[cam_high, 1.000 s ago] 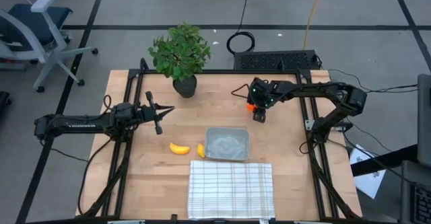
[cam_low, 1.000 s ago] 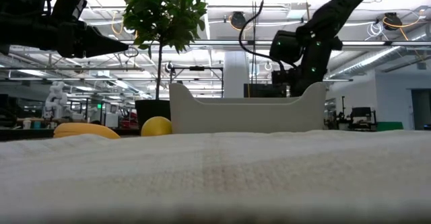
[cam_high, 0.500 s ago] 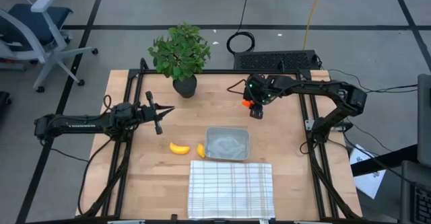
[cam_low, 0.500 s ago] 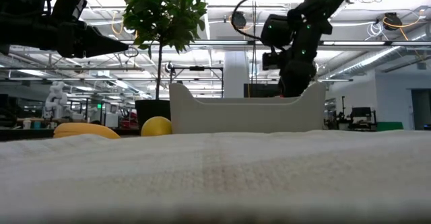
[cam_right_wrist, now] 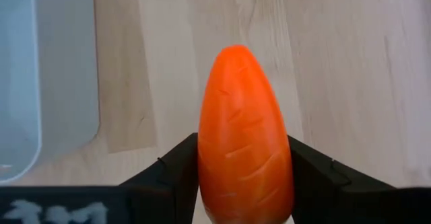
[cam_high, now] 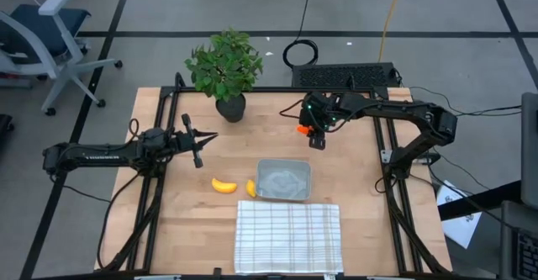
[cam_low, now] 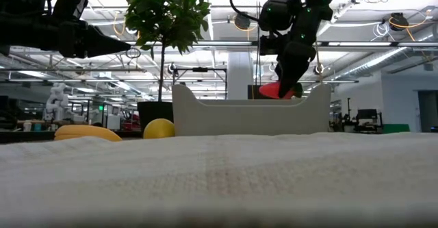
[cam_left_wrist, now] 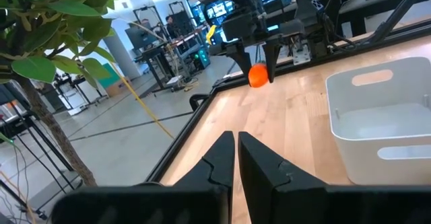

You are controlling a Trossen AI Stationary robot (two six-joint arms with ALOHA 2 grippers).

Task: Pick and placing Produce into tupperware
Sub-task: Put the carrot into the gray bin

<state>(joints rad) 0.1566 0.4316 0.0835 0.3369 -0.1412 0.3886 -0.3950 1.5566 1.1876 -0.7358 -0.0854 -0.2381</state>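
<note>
My right gripper (cam_high: 315,137) hovers over the far right part of the table, beyond the tupperware, shut on the orange carrot (cam_right_wrist: 244,136); the carrot's green top is mostly hidden. The clear-greyish tupperware (cam_high: 283,180) sits at mid-table, and its corner (cam_right_wrist: 40,83) shows in the right wrist view. The banana (cam_high: 223,185) and the small yellow lemon piece (cam_high: 250,187) lie on the wood just left of the tupperware. My left gripper (cam_high: 202,145) waits, shut, above the table's left half, touching nothing. My right gripper pinches the carrot's thick part (cam_right_wrist: 222,183) between its two fingers (cam_right_wrist: 316,177), coming from above and pointing down. The carrot's rounded tip (cam_right_wrist: 236,56) points on past the fingertips. It hangs lifted clear of the table (cam_left_wrist: 257,75).
A potted leafy plant (cam_high: 225,70) stands at the far edge, left of centre. A white checked cloth (cam_high: 288,236) lies at the near edge in front of the tupperware. Black frame rails (cam_high: 382,158) run along the table's sides. Bare wood lies between gripper and tupperware.
My right gripper has risen with the carrot and drifted a little toward the table's left. In the low view the carrot now shows above the tupperware's rim, where earlier it was hidden behind it.
</note>
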